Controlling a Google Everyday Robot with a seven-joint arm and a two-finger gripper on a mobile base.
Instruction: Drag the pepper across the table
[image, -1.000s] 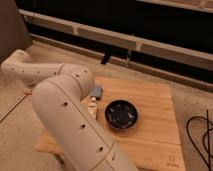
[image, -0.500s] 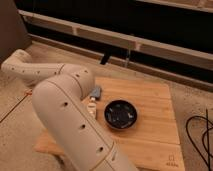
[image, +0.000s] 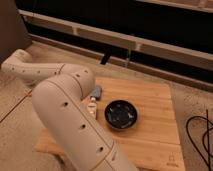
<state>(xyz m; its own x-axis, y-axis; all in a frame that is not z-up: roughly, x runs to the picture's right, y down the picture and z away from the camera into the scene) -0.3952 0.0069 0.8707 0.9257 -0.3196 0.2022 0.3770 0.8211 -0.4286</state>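
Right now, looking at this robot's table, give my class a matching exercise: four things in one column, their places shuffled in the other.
Things:
1. black bowl
2. blue-grey block
3. pepper
4. dark cables

Places:
A. on the floor, right of the table
B. peeking out at the arm's edge, just nearer the camera than the block
C. around the middle of the table
D. on the table, up and left of the bowl

Pairs: 1-C, 2-D, 3-B, 4-A.

The claw is out of sight, apparently hidden behind the arm.

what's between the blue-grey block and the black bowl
Just bare table between the block and the bowl in the camera view; the gripper is hidden behind the arm.
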